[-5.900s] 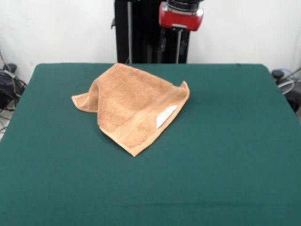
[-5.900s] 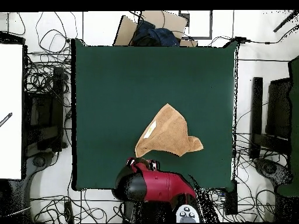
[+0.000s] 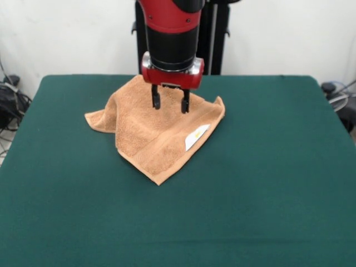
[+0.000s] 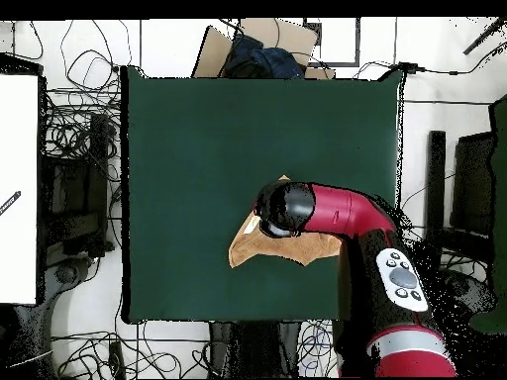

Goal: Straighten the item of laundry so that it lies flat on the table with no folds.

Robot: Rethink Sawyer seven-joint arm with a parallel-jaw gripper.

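The orange-tan towel (image 3: 153,133) lies folded and rumpled on the dark green table (image 3: 267,183), with a white label (image 3: 196,137) near its right edge. It also shows in the overhead view (image 4: 259,249), mostly hidden under the arm. My gripper (image 3: 169,105) hangs over the towel's upper middle, its two dark fingers (image 3: 156,100) apart and holding nothing. I cannot tell whether the tips touch the cloth. In the overhead view the gripper is hidden under the arm's black and red wrist (image 4: 285,209).
The robot's pedestal (image 3: 214,39) stands behind the table's far edge. In the overhead view, cables and equipment lie around the table (image 4: 198,139), and a box with dark cloth (image 4: 259,54) sits past its top edge.
The arm has swung out from its drawn-back pose and come down over the towel. The towel has not visibly moved.
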